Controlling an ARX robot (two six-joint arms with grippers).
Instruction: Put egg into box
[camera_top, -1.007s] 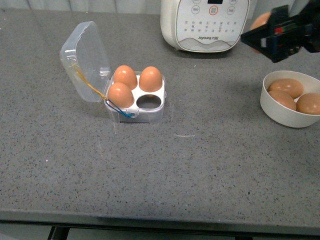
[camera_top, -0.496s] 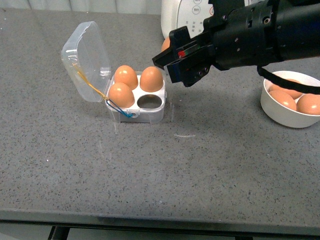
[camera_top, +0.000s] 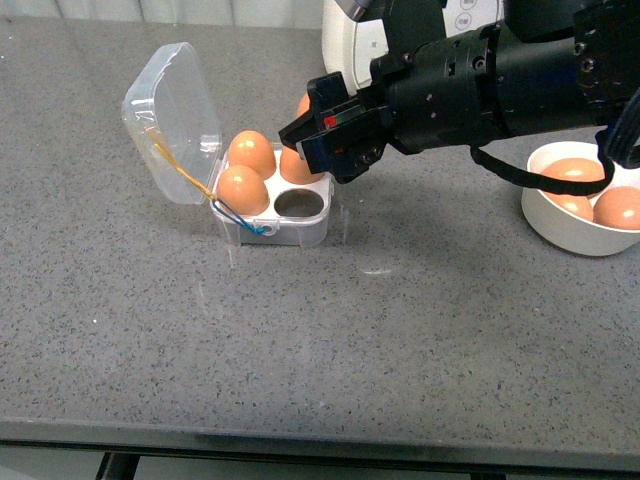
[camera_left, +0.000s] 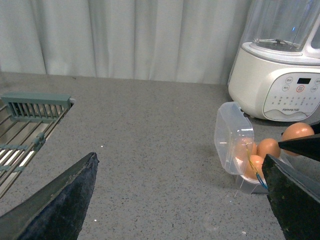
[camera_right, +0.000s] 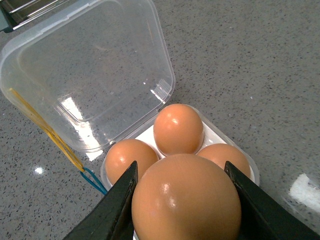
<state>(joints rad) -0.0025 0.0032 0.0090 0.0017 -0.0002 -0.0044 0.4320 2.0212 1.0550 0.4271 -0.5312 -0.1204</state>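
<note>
Right pincer (camera_right: 186, 220): pinching smooth orange-brown egg (camera_right: 186, 192).
Clear square plastic egg box (camera_top: 300, 228): just below right pincer, lid (camera_top: 165, 110) open, three cells filled.
Left pincer (camera_left: 175, 210): spread, empty.

The white rounded plastic kitchen appliance (camera_left: 280, 75), at 1 o'clock on the grey surface (camera_left: 150, 150), carried a tiny brand line that seemed to read "Joyoung" under its buttons; nothing else was legible.

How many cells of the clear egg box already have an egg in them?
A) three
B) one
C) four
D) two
A: three eggs sit in the box, one cell is empty, and the right tool holds the egg, not yet placed.
</note>
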